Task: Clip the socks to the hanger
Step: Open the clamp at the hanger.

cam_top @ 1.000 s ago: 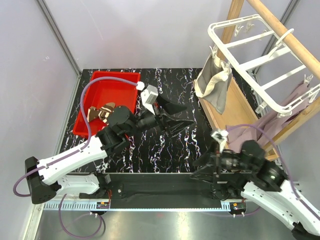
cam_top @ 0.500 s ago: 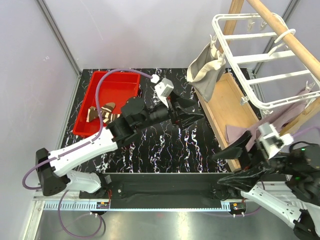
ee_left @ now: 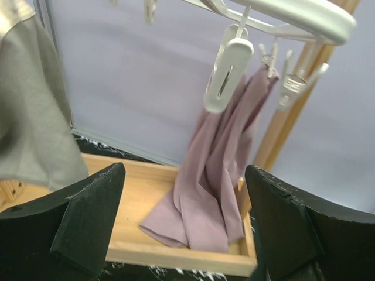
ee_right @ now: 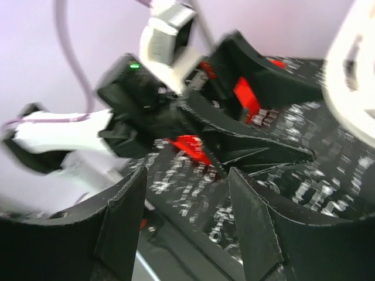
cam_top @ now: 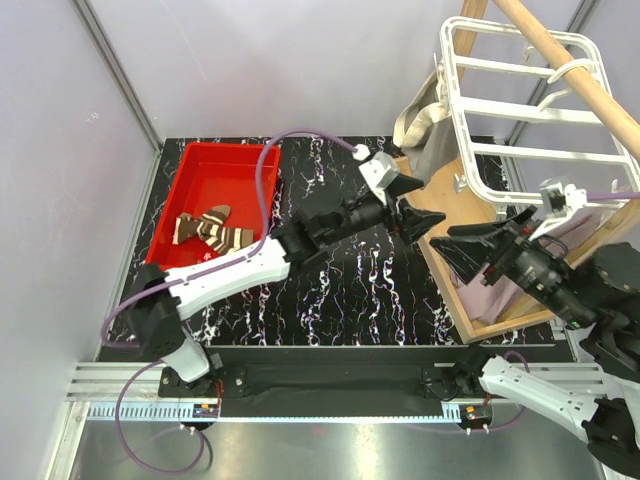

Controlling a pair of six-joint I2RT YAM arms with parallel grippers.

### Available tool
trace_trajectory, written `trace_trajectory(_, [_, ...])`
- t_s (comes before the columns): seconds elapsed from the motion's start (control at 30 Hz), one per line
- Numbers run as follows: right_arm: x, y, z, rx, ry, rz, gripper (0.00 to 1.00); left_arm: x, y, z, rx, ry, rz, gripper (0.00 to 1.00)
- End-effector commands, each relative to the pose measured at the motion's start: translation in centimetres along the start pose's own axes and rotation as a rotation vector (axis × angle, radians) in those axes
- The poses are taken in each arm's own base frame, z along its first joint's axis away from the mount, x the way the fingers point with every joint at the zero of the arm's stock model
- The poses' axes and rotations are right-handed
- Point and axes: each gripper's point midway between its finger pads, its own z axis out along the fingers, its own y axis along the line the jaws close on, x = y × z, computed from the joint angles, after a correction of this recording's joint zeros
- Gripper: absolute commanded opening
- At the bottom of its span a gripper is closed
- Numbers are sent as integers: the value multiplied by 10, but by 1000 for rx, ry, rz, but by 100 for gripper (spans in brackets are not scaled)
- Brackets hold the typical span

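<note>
Three views, and each gives you something different. From the top camera you get the layout: the white hanger [cam_top: 530,112] hangs off the wooden pole [cam_top: 570,65] at the right, the beige-grey sock [cam_top: 425,120] dangles at its left side, and the striped sock [cam_top: 215,232] lies in the red tub [cam_top: 215,175] on the tabletop [cam_top: 330,280]. Your left end effector [cam_top: 418,205] is just below the beige-grey sock, and the right end effector [cam_top: 460,248] points back at it from close by. Only the left wrist camera looks under the frame: a bare white clip [ee_left: 225,73] dangles there, and the mauve sock [ee_left: 211,175] hangs by the far clips and droops into the wooden tray [ee_left: 140,175]. It also shows the left fingers spread wide with nothing between them. The right wrist view is blurry, but its fingers are partly spread and empty, facing the left arm. Compared with half a second ago, your left arm has reached further right toward the hanger. The right arm has come up from the near edge, the hanger has swung round, and the striped sock hasn't moved.
</note>
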Motion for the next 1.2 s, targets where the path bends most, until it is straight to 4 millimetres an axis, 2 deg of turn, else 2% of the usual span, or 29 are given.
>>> trace_trajectory(0.0, [-20, -32, -9, 196, -89, 15, 64, -58, -4, 21, 21, -184, 120, 90])
trace_trajectory(0.07, [-26, -39, -11, 242, -116, 21, 64, -51, 2, 31, 7, -185, 122, 90])
trace_trajectory(0.13, [-30, -45, -11, 280, -136, 26, 64, -59, 5, 38, -10, -217, 134, 90])
trace_trajectory(0.17, [-33, -46, -11, 288, -148, 28, 64, -51, 10, 44, -15, -207, 143, 90])
trace_trajectory(0.23, [-39, -47, -12, 297, -167, 30, 64, -60, 7, 50, 3, -230, 162, 90])
trace_trajectory(0.33, [-48, -46, -14, 308, -192, 30, 64, -61, 1, 55, 45, -244, 188, 86])
trace_trajectory(0.37, [-50, -46, -16, 308, -199, 33, 64, -62, 1, 56, 49, -247, 196, 83])
trace_trajectory(0.4, [-51, -45, -15, 308, -199, 31, 64, -58, 1, 59, 55, -234, 198, 72])
trace_trajectory(0.47, [-53, -43, -12, 301, -202, 31, 63, -63, 1, 61, 52, -236, 201, 60])
trace_trajectory(0.5, [-53, -42, -10, 297, -200, 32, 63, -60, 4, 62, 40, -227, 199, 51])
trace_trajectory(0.57, [-53, -41, -6, 291, -199, 34, 59, -61, 6, 61, 28, -228, 195, 45])
trace_trajectory(0.63, [-51, -41, 0, 296, -189, 36, 58, -64, 6, 59, 20, -235, 192, 31])
trace_trajectory(0.73, [-47, -41, 6, 291, -172, 37, 56, -69, 5, 55, 14, -230, 182, 19])
trace_trajectory(0.8, [-45, -39, 10, 281, -164, 41, 53, -65, 4, 53, 0, -203, 170, 13])
trace_trajectory(0.87, [-42, -37, 14, 270, -148, 39, 53, -70, 0, 47, -12, -196, 172, 9])
trace_trajectory(0.93, [-41, -40, 18, 289, -142, 29, 53, -62, 2, 43, -48, -159, 168, 6])
trace_trajectory(0.97, [-39, -42, 21, 297, -135, 24, 53, -69, -5, 39, -45, -163, 171, 2])
trace_trajectory(1.0, [-37, -44, 25, 308, -127, 18, 53, -65, -5, 37, -63, -145, 169, 0])
trace_trajectory(1.17, [-36, -52, 30, 349, -140, 17, 53, -58, -21, 22, -75, -103, 172, 0])
